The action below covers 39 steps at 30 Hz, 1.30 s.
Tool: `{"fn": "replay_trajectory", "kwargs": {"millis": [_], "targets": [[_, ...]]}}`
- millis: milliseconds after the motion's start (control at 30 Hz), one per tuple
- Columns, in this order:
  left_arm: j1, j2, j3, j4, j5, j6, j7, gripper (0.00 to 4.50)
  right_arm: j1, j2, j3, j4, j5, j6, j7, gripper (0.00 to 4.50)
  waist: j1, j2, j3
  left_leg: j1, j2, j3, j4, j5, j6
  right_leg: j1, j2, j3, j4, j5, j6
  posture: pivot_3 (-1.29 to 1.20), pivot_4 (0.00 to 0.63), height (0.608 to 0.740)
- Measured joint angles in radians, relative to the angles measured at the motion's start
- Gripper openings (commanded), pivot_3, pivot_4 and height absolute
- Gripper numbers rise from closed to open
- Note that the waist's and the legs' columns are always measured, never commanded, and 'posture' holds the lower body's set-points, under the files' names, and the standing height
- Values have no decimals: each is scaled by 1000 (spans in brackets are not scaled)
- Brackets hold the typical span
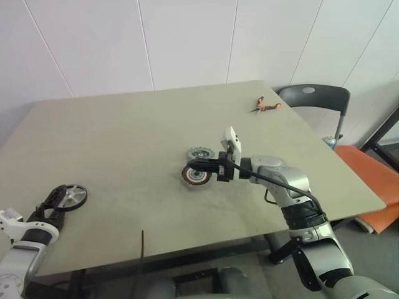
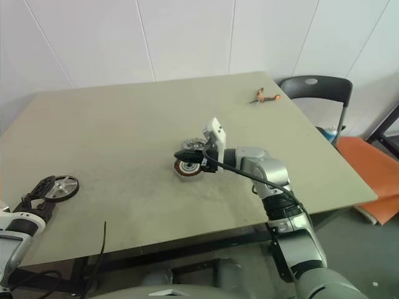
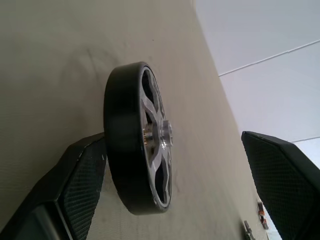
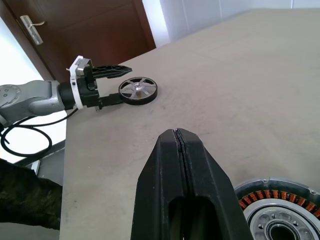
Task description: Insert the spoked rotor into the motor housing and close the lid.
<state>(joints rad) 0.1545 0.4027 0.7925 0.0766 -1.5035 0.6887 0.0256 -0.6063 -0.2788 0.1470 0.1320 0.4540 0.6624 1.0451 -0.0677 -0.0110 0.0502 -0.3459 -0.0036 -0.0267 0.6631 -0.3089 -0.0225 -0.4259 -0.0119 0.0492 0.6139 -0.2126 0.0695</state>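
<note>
The left pincer (image 4: 107, 85) is wide open, with one finger (image 3: 75, 185) on each side of the rotor (image 1: 73, 195). It holds nothing yet. One finger sits right by the black rim and may be touching it; the other finger is well away. The pincer looks set this way so it can close on the rim and pick the wheel up.

The rotor lies flat on the bench (image 1: 124, 137), near the front corner on the robot's left side. It is far from the other parts, so it must be lifted and carried over to the middle.

The right pincer (image 1: 201, 166) is shut tight with nothing in it. It lies level well above the housing (image 1: 195, 175), and does not touch it. My guess is that it waits there to keep the housing from sliding when the rotor goes in.

The housing sits in the middle of the bench. Its ring of copper wire faces up and its dark centre is open, ready for the rotor.

The lid (image 1: 199, 152) lies flat just behind the housing, close to it. It is near so it can go on last. That step is not done yet.

Far back on the bench lie small orange pliers (image 1: 267, 106).
</note>
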Motion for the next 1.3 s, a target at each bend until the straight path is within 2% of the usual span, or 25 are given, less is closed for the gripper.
{"fn": "replay_trajectory", "kwargs": {"millis": [167,333,667,1300], "targets": [[42,-42,1,-91,-57,10,89,4500,0,-2,1,14,-2,-10,1,19,-1,-1,0,0,0,0,0,0,0,0,0,1,-1,0,0,0,0,740],[27,-42,1,-97,-91,9,154,4500,0,3,11,33,-4,-22,4,19,1,-1,0,1,0,0,0,0,0,1,1,0,0,0,0,0,0,740],[86,-91,-1,-179,-124,-8,176,4500,-6,3,15,68,-17,-44,12,19,1,-1,0,1,0,1,0,0,0,1,0,0,-1,0,0,0,0,740],[57,-100,0,-189,-138,-92,246,4500,-11,3,17,91,-39,-61,15,19,-1,-1,0,1,-1,1,0,0,0,2,1,0,-1,0,0,0,0,740]]}}
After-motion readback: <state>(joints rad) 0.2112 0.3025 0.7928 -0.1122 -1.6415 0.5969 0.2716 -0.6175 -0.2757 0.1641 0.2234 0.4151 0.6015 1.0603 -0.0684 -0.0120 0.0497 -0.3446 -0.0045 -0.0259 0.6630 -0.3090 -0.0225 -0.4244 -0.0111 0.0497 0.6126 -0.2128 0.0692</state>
